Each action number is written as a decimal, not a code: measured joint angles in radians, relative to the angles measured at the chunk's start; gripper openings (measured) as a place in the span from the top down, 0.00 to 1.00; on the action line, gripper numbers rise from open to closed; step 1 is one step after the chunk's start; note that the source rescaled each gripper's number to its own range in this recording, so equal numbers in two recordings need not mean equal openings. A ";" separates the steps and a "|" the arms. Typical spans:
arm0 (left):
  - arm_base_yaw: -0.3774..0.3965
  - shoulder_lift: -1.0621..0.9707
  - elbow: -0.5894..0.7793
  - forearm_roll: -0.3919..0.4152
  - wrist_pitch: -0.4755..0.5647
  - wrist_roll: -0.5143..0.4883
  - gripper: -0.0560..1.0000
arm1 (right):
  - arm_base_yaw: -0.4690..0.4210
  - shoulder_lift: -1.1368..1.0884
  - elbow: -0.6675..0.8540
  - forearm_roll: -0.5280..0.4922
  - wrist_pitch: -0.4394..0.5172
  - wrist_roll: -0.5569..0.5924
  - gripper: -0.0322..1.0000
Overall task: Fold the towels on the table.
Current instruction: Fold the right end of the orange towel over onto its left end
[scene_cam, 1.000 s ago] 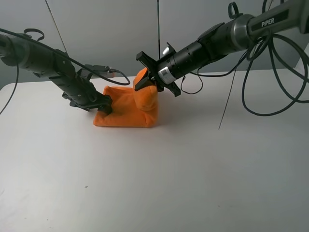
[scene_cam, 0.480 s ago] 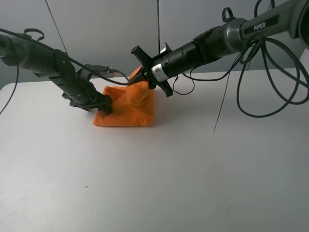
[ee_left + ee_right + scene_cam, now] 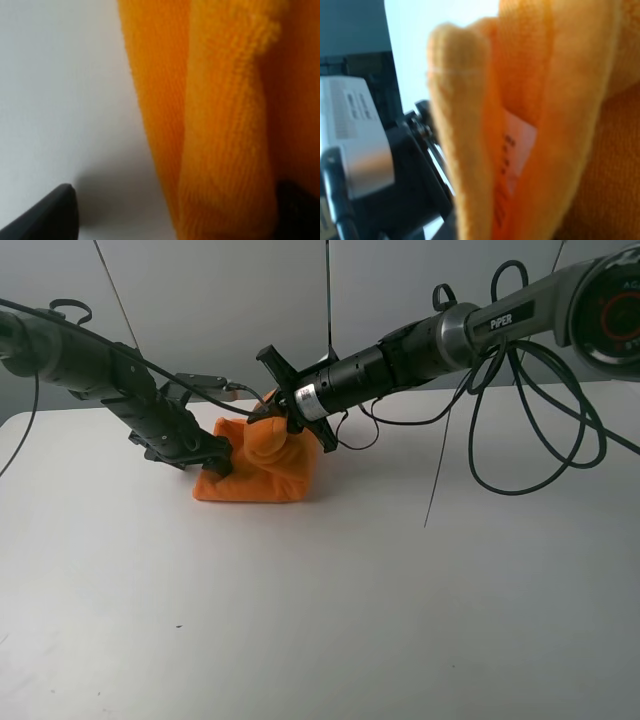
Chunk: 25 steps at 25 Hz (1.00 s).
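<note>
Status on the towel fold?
Right gripper shut on towel, one flap lifted. Left gripper open, astride the towel's edge. Towel bunched on table, fold not done. No obstruction seen.

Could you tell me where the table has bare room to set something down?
Bare: the table's whole front, nearer than the towel, and its right side beside the cables. Crowded: back left, where the left gripper and right gripper meet the towel.
</note>
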 joint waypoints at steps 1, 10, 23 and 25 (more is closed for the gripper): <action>0.000 0.000 0.000 0.000 0.000 0.000 0.01 | 0.000 0.000 0.000 0.004 -0.007 -0.002 0.96; 0.000 0.000 0.000 0.000 0.000 0.000 0.01 | 0.002 0.046 -0.002 -0.005 -0.006 -0.007 0.96; 0.000 -0.002 -0.002 0.000 0.008 -0.001 0.01 | 0.013 0.059 -0.008 -0.069 -0.023 -0.007 0.96; 0.000 -0.010 -0.006 0.009 0.038 -0.002 0.01 | 0.013 0.059 -0.008 -0.064 -0.025 -0.007 0.96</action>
